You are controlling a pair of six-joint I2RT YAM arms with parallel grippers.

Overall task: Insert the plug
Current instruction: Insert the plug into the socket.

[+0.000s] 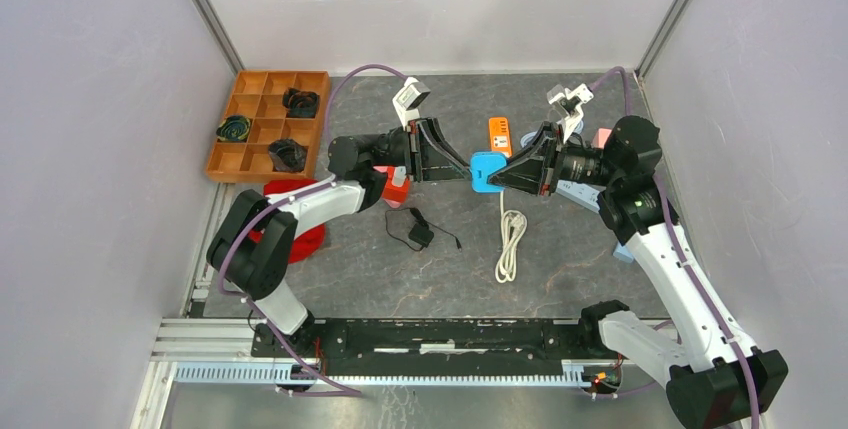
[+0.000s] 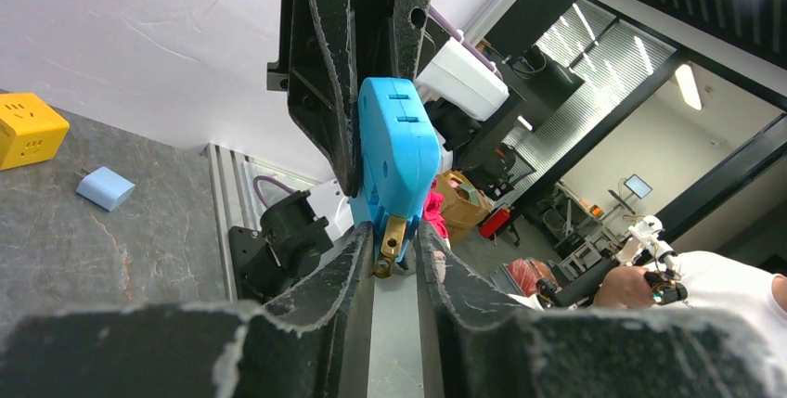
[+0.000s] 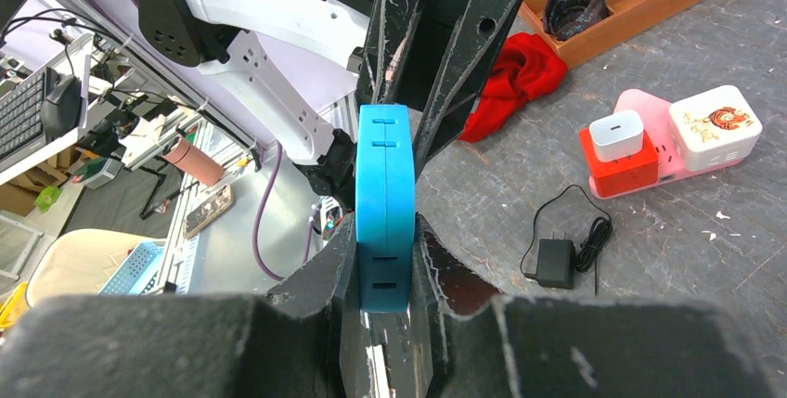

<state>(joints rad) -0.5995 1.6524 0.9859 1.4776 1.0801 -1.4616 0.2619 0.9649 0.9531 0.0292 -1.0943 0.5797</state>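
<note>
Currently the left gripper (image 1: 465, 165) is closing around the prong end of the blue plug (image 1: 487, 171) in midair, and the right gripper (image 1: 500, 177) clamps its body. If the arms disagree, it could twist loose or bend a brass prong (image 2: 390, 242). A black adapter (image 1: 421, 234) and white cable (image 1: 510, 245) lie on the surface below, with the orange socket block (image 1: 500, 135) behind. The left gripper's fingers crowd the prongs.

We see the blue plug (image 3: 384, 203) as smooth, matt plastic, its prong (image 2: 391, 240) a brassy metal. The black fingers (image 3: 311, 291) of the right gripper (image 3: 385, 240) look rough and scuffed (pale nicks along their edges). The table (image 1: 570, 269) is mottled grey, stone-like and matt. The tray (image 1: 250, 176) is wood, the red rag (image 3: 520, 73) soft cloth, the white cable (image 1: 511, 244) faintly glossy.
</note>
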